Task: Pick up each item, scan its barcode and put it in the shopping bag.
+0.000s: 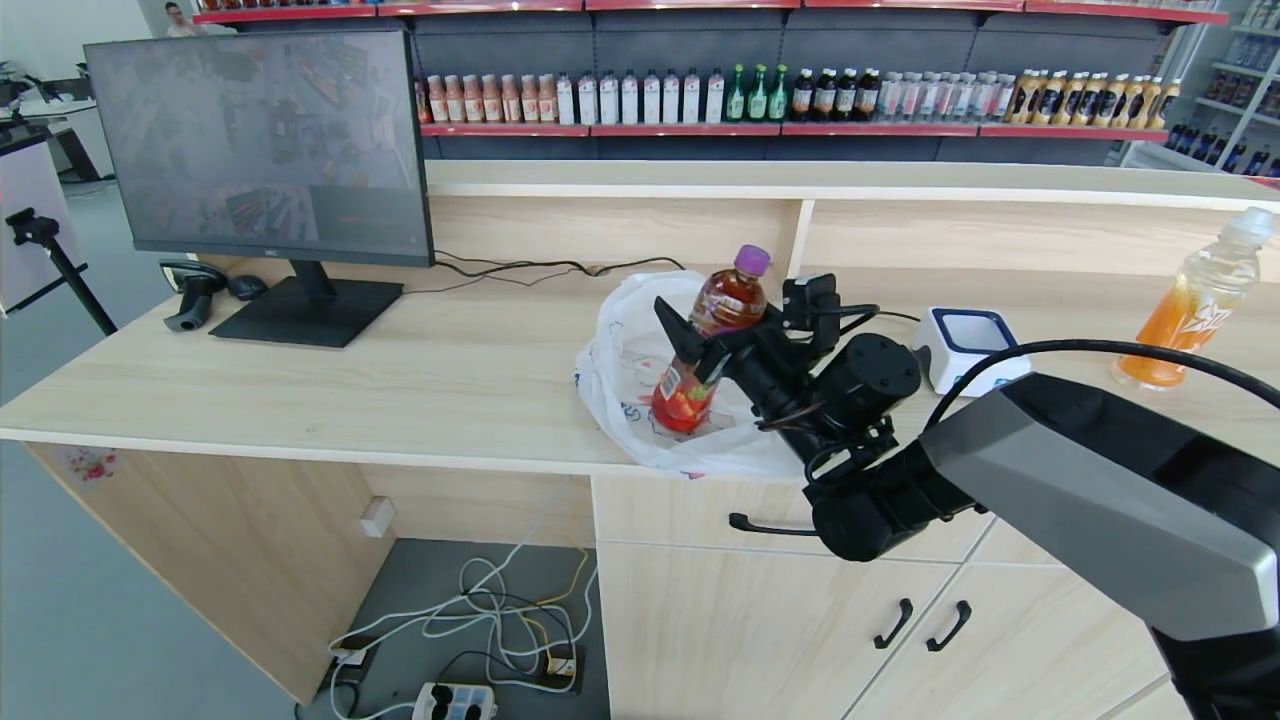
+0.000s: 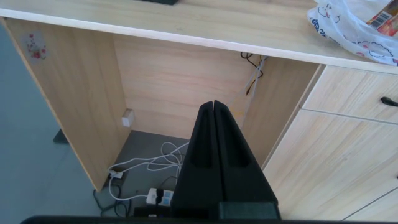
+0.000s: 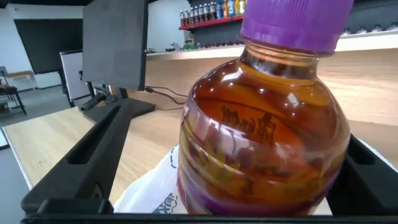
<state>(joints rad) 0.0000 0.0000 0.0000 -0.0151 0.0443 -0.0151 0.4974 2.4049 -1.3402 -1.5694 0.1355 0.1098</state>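
Item 1: tea bottle (image 1: 722,305), purple cap, tilted, its lower end inside the open mouth of the shopping bag (image 1: 610,345). It is between the open fingers of the right gripper (image 1: 715,335); bagging looks under way.
Item 2: orange drink bottle (image 1: 1190,305), upright, well right of the bag, likely left to scan and bag.
Left gripper (image 2: 213,115): fingers pressed together, empty, below the bag's level.
Surface: pale wood counter (image 1: 400,380); scanner box (image 1: 968,345) right of the bag, monitor (image 1: 265,145) left.
Room: stocked shop shelves (image 1: 800,95) behind the bag.

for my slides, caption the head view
Right gripper, jaws open around a purple-capped bottle, at the shopping bag on the counter
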